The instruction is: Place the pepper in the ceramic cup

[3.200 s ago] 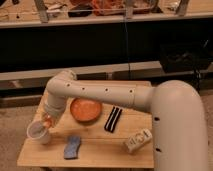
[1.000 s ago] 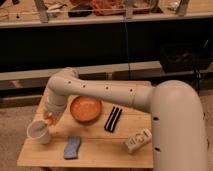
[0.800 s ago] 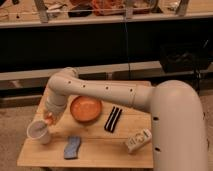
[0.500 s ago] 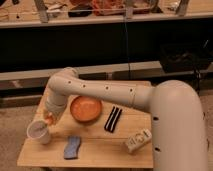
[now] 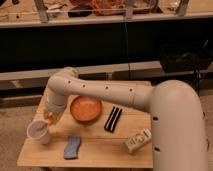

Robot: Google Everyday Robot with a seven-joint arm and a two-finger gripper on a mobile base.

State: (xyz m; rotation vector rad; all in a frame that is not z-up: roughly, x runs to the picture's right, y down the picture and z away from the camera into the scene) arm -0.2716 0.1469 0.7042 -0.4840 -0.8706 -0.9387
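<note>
In your camera view, the gripper (image 5: 50,119) hung over the near left of the pale wooden table (image 5: 100,152), just beside the smooth, round ceramic cup (image 5: 38,131). Its jaws were closed on the small rounded orange pepper (image 5: 48,118). A shallow glossy orange bowl (image 5: 85,109) sat to the right.

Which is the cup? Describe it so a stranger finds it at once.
On the wooden table, look to the left edge, right by the gripper. The cup is the small pale round one, far smaller than the orange bowl nearby.
</note>
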